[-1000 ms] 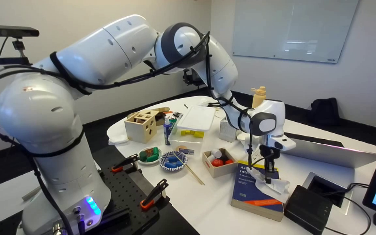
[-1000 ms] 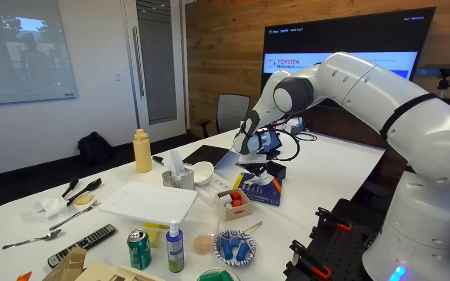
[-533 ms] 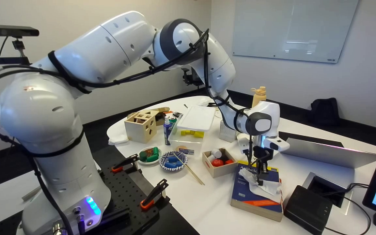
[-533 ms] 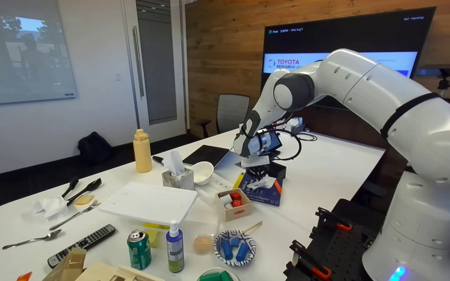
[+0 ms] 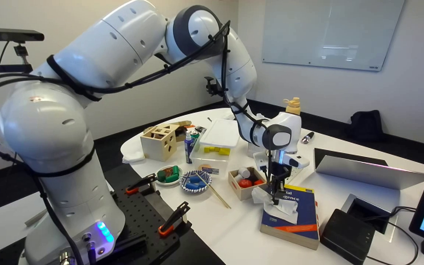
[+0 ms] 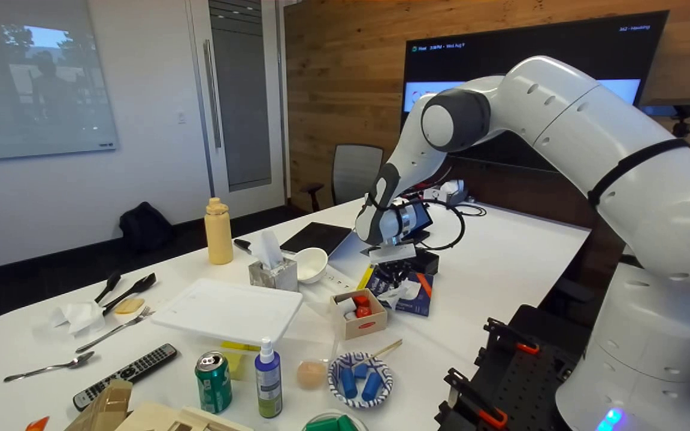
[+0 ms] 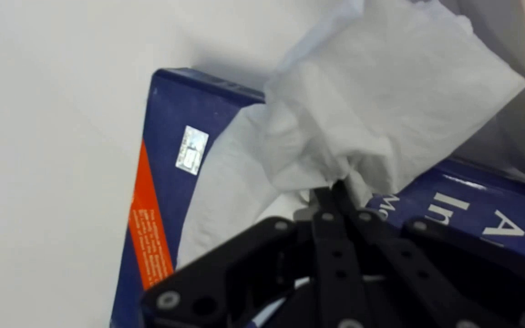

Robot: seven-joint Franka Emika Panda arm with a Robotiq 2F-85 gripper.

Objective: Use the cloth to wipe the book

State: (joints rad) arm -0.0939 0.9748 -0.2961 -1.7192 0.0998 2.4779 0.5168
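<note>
Your end effector pinches the white tissue; the dark-blue paperback lies directly beneath. You should press lightly and wipe away from the wooden box beside the end effector, where the white tissue overhangs.

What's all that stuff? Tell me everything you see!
The main things:
Book: 1, dark blue, on table
Cloth: 1, white, partly over book
Wooden box: 1, tan, beside book
Gadget: 1, black, beside book
Laptop: 1, grey, table
Tissue box: 1, grey, table
Plain bowl: 1, white, table
Patterned bowl: 1, blue-white, table
Blocks: several, blue, in patterned bowl
Wooden cube: 1, tan, table
Lid: 1, white, by see-through tub
Spray bottle: 1, purple, table
Water bottle: 1, yellow, table
Can: 1, green, table
Remote: 1, black, table
Bag: 1, black, floor
Whiteboard: 1, pale, wall
Screen: 1, black, wooden wall
Gripper: 1, black, pinching cloth
Arm: 1, white, over table
</note>
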